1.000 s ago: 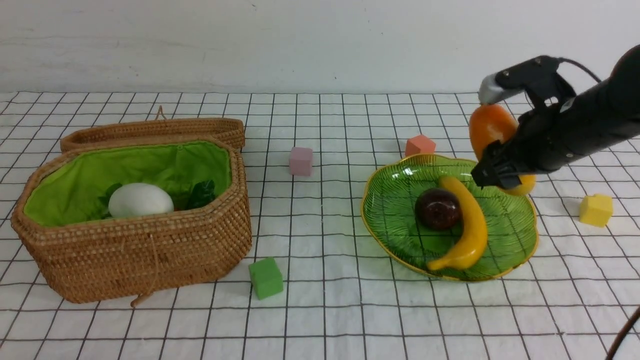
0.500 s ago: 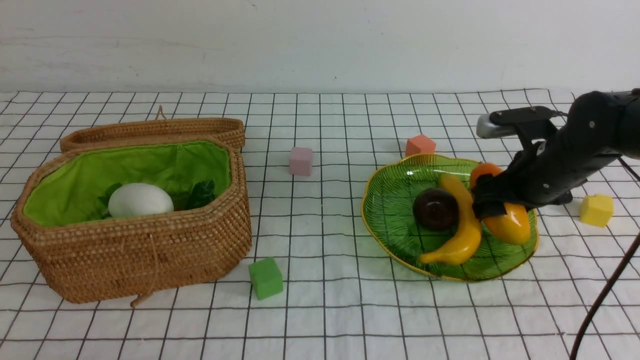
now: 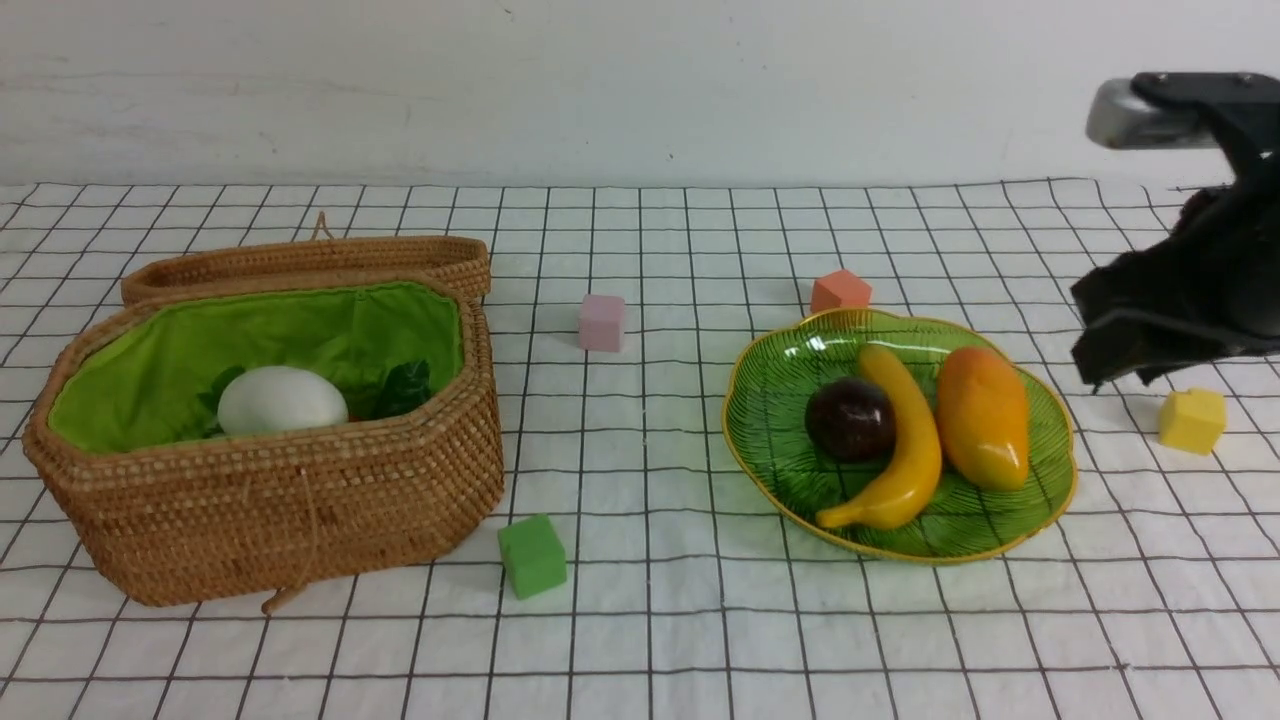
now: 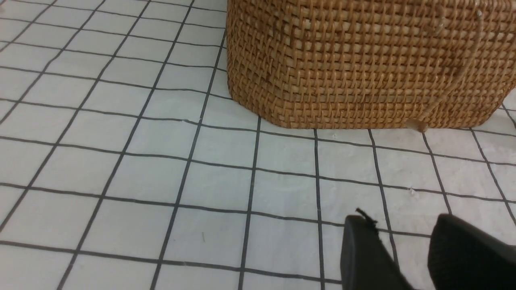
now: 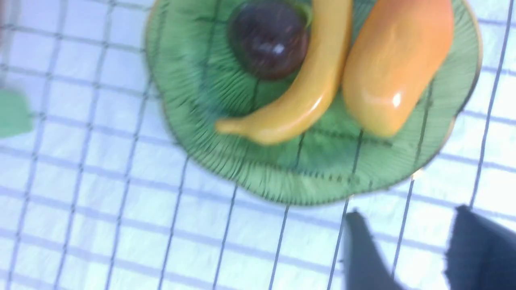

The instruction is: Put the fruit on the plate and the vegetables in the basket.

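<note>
The green plate (image 3: 765, 460) holds all three fruits: the dark purple fruit (image 3: 850, 420), the banana (image 3: 900, 450) and the orange mango (image 3: 983, 415). My right gripper (image 3: 1090, 335) is open and empty, raised to the right of the plate. In the right wrist view it (image 5: 409, 213) hangs off the rim of the plate (image 5: 193, 80), away from the mango (image 5: 395, 68). The wicker basket (image 3: 280, 510) at the left holds the white radish (image 3: 280, 400) and green leaves (image 3: 405, 388); the gourd and carrot are hidden. My left gripper (image 4: 399, 221) is open, low over the cloth near the basket (image 4: 363, 60).
The basket's lid (image 3: 310, 262) lies open behind it. Small cubes sit on the checked cloth: pink (image 3: 602, 322), orange (image 3: 840, 291) just behind the plate, yellow (image 3: 1192, 420) under my right gripper, green (image 3: 532, 556) in front of the basket. A white wall bounds the back.
My right gripper lowered the mango onto the plate, let it go, then rose and drew back to the right. The banana and purple fruit shifted slightly left.
</note>
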